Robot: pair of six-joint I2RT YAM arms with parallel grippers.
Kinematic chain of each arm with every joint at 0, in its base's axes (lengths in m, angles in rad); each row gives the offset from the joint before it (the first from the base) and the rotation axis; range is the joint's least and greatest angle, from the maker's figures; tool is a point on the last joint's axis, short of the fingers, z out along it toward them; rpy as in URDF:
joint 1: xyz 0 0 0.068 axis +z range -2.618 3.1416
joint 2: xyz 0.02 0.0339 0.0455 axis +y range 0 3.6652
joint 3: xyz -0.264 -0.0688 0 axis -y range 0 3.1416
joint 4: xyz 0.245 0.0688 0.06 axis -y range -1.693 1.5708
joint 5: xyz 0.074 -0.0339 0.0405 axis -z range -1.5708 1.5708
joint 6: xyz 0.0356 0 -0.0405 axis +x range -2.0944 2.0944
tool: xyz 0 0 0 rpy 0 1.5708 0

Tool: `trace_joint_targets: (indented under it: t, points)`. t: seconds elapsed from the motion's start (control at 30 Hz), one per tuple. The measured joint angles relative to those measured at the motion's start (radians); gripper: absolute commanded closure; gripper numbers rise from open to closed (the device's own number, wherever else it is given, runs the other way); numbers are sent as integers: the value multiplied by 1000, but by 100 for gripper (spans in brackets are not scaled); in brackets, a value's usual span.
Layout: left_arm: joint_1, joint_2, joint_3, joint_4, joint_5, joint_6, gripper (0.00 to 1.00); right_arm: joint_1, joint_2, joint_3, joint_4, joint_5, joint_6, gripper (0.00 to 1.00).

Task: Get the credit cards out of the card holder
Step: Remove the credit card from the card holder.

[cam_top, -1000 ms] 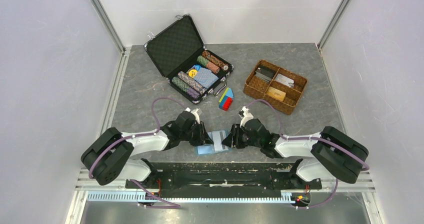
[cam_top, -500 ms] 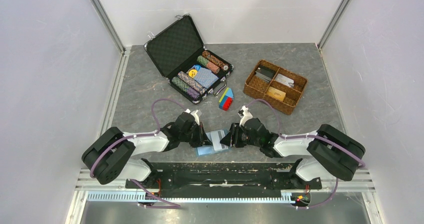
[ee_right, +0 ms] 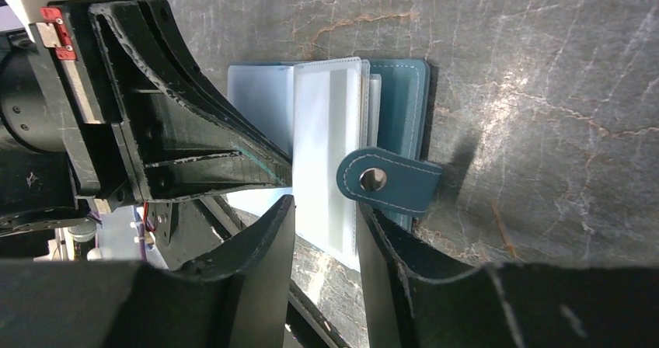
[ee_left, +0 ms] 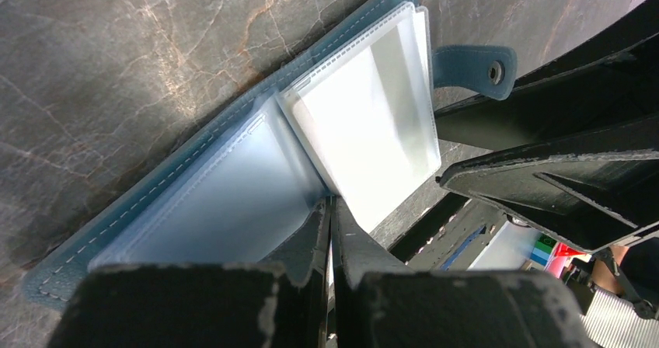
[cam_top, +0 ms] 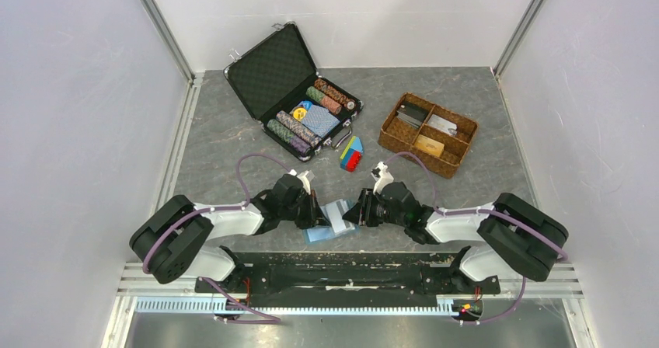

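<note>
Top view: card holder (cam_top: 322,234) partly covered, left gripper (cam_top: 320,220) over its 9 o'clock side, right gripper (cam_top: 351,214) over 3 o'clock. Clear sleeves (ee_left: 365,123) frosted; any credit cards inside cannot be told. Wicker tray (cam_top: 388,136) at 1 o'clock: contents too small to identify.

An open black chip case (cam_top: 272,70) (chips (cam_top: 294,127) inside) lies beside coloured blocks (cam_top: 351,154), near a wicker tray (cam_top: 409,156).

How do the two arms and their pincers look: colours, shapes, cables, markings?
Both the left arm and the right arm have bulky black joint housings and white links, with a thin purple cable looping along each. The left pincer and right pincer are matte black: two ribbed, wedge-shaped fingers with pale, scuffed edges. A small red tag sits on the left one's white mount.
</note>
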Motion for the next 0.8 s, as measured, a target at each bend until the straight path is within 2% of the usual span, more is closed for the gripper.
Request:
trace_joint_targets:
  t: [0.07,0.23,0.33,0.8]
  points:
    - [0,0,0,0,0,0,92,0,-8,0,-2,0,-4,65]
    - [0,2,0,1,2,0,91,0,-44,0,-13,2,-28,75]
    - [0,5,2,3,4,-1,90,1,-63,0,-14,-2,-40,75]
    - [0,-13,4,-19,0,-1,86,1,-36,58,-59,-64,-118,62]
